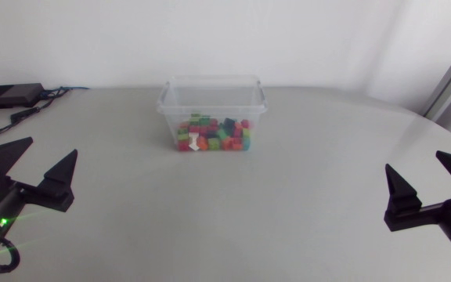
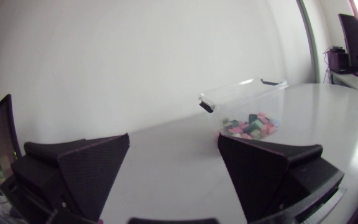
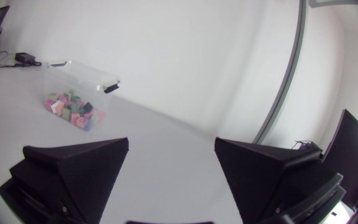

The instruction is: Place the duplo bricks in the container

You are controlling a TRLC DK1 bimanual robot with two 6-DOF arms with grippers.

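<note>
Clear plastic container (image 1: 212, 94), rectangular and open at the top, with a rolled rim and a dark clip at each short end, standing upright on the pale desk (image 1: 225, 227) near its far edge, about midway between the two arms. Inside, a loose low heap of duplo bricks (image 1: 216, 133) spread over the floor: red, green and pink mostly, some orange and dark blue, plus one white piece (image 1: 194, 143) lying against the near wall. Walls rising well above the heap. Seen from the left wrist, container ahead of the left pincer (image 1: 52, 146) and off toward its right finger, the bricks showing through the see-through side. Seen from the right wrist, container ahead and off toward the left finger of the right pincer (image 1: 413, 160). Left pincer at the near left of the desk, fingers spread wide, tips pointing toward the far edge. Right pincer at the near right, likewise spread wide. Both well apart from the container, with a broad stretch of desk surface between. Far edge of the desk just behind the container, curving round toward the right side. Black box (image 1: 10, 95) with trailing cables at the far left corner, well apart from the container.
</note>
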